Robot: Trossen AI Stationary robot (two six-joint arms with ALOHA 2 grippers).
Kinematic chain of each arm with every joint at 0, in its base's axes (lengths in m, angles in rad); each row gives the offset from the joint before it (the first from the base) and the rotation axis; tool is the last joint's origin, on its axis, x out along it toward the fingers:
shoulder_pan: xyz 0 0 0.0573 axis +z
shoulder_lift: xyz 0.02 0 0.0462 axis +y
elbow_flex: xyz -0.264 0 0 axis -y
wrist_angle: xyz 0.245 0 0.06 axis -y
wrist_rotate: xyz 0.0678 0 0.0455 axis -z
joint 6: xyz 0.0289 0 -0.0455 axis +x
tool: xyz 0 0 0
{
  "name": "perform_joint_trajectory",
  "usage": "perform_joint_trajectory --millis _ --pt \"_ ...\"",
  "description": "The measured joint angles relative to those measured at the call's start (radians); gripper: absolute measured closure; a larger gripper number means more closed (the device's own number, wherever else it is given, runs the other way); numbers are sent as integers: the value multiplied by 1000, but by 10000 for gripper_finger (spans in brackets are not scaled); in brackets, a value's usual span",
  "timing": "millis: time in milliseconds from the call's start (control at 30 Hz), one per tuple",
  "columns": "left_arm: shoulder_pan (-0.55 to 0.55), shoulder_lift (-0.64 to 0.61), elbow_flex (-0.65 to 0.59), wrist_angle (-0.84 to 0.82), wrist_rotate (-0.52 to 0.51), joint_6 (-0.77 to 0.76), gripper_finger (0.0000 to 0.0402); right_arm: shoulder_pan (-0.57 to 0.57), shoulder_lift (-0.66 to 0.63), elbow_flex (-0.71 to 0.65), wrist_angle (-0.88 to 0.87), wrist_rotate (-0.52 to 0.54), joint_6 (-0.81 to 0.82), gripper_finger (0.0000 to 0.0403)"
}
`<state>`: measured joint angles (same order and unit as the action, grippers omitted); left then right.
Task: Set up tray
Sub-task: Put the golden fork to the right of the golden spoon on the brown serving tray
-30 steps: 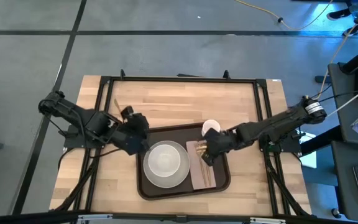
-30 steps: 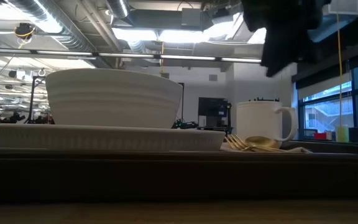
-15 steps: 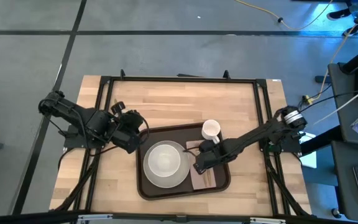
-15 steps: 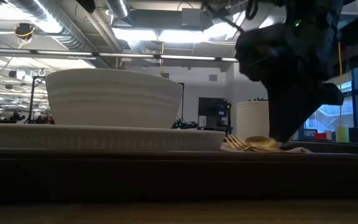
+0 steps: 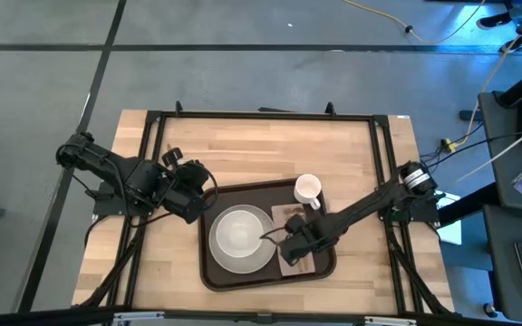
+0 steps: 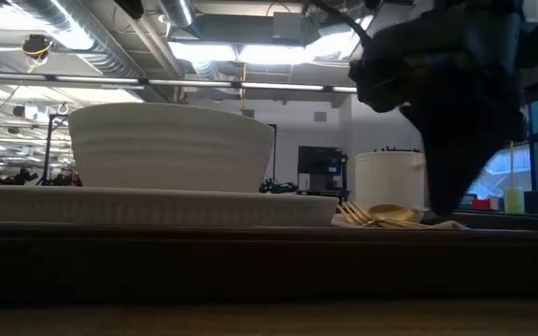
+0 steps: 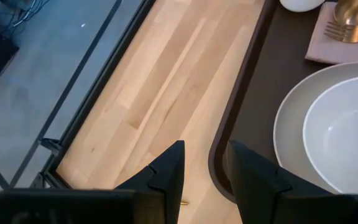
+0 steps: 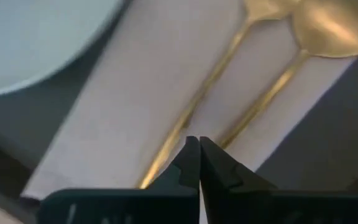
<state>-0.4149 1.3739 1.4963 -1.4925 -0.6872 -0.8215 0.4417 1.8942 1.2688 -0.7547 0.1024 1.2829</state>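
Right of centre in the high view, the right gripper [image 5: 290,256] has descended onto the small pinkish-tan rectangular napkin [image 5: 298,263] in the large dark brown rectangular tray [image 5: 208,272], its fingers now closed with nothing visibly held, probably pressing the napkin or the golden metal cutlery [image 8: 229,56], while the left gripper [image 7: 205,177] waits half-open over the light wooden table [image 5: 270,145].

Two dark robot arms, each with a two-finger end.

The left arm [image 5: 125,181] and the right arm [image 5: 370,204] are black and built of jointed segments; the right one has a round silver-white ring on a joint near its base, and thin dark cables run along both. The fingers of the left gripper [image 7: 204,180] are matte black, wedge-shaped, with angular facets. The fingers of the right gripper [image 8: 199,165] are also black and taper to narrow tips.
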Motion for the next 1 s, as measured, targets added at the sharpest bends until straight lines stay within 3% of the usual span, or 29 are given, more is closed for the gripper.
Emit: perform_joint_trajectory --millis 333,1000 --pt "0 0 0 0 -6 -3 288 48 10 6 -3 -60 39 402" --pt "0 0 0 8 -9 -3 288 55 68 7 76 -73 45 403"
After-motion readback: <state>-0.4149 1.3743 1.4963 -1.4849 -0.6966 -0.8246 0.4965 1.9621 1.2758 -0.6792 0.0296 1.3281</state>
